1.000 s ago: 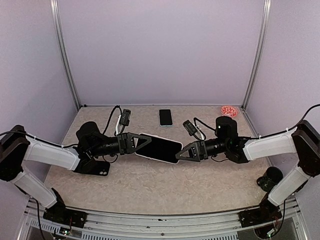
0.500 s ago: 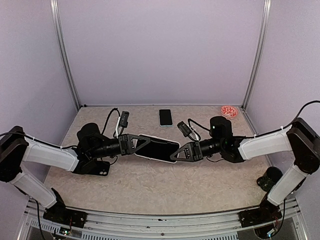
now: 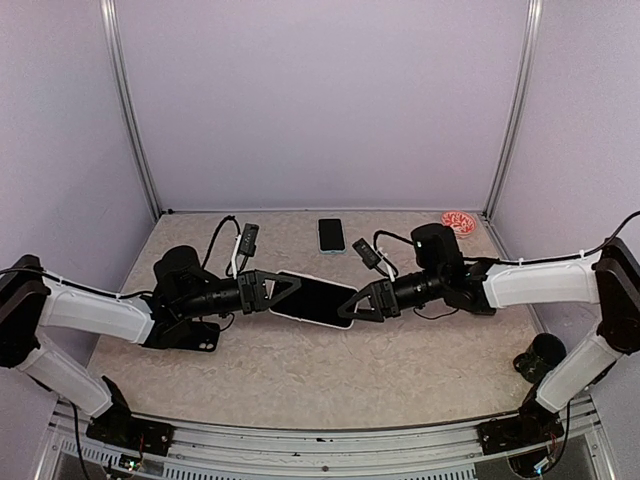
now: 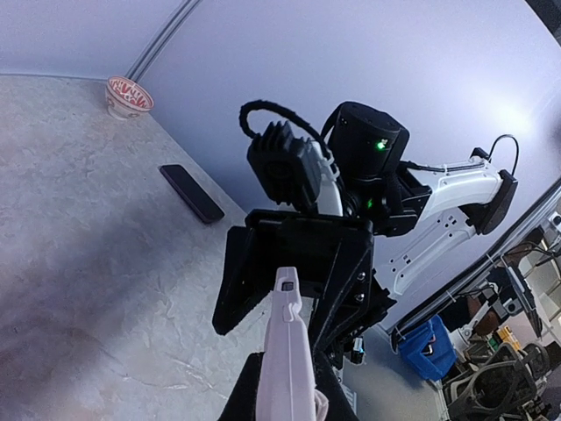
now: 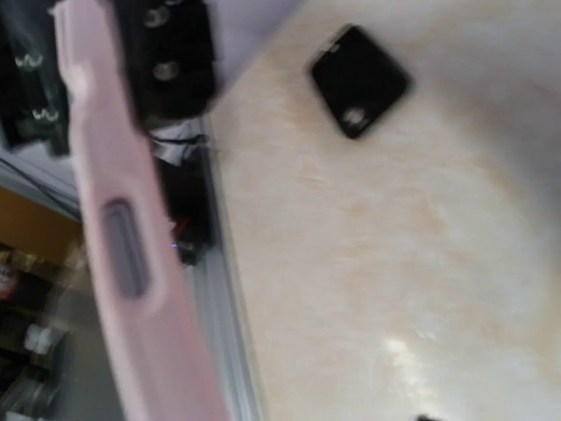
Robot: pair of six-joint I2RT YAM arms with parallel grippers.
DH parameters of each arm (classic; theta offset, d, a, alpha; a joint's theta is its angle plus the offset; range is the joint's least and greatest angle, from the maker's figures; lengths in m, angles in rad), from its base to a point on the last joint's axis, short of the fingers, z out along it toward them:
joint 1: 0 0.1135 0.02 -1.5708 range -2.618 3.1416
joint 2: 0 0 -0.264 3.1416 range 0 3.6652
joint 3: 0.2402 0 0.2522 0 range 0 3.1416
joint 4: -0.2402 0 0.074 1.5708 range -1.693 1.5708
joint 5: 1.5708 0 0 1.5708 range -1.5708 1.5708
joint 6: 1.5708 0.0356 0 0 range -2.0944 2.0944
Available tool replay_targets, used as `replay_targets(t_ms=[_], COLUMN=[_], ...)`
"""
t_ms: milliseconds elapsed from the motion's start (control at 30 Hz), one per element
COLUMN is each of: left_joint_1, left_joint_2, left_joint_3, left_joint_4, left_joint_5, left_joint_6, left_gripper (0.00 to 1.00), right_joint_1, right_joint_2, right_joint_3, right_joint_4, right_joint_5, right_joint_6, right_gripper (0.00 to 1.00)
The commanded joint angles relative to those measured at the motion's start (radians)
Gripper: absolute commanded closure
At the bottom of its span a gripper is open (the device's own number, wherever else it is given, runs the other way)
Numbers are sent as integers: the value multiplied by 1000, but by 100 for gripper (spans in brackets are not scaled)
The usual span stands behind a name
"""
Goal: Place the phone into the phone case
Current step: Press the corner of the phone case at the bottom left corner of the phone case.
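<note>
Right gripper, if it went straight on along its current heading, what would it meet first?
The pale phone case, whose end lies at the right gripper fingertips. Beyond it is the left gripper, which holds the other end. Whether the right one touches the case can't be told from above.

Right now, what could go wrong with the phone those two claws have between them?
1. The left claw grips the phone by one end only. The right claw looks open around the other end, so the phone might tip or slip down onto the table.
2. The claws sit very near each other, so they could bump, or push the phone crooked in its case.
</note>
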State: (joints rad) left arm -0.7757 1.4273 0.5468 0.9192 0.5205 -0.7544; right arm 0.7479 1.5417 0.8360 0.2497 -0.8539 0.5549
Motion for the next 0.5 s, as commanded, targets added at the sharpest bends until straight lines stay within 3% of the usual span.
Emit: replay_targets(t_ms=[0,133,267,467], left_joint_1=[-3,0,1,1], left_joint_2=[-50,-59,-50,-35], left_joint_3=[27,31,47,64], left_joint_4=[14,-16,-66,-97], left_joint_5=[20,33,43,48], left_joint_6=[29,30,32,26], left_gripper=[100,100,100,100], right_joint_1=[8,10,22,43], right_joint_2=[-104,-193,-345,-540], right_joint_3=[34,0,-142,-293], right_joint_4=[-214,-287,-175,8], right_joint_5=[152,279,416,428], right_joint_6=[-177,-322,-472,-610], right_gripper=[26,1,1,0])
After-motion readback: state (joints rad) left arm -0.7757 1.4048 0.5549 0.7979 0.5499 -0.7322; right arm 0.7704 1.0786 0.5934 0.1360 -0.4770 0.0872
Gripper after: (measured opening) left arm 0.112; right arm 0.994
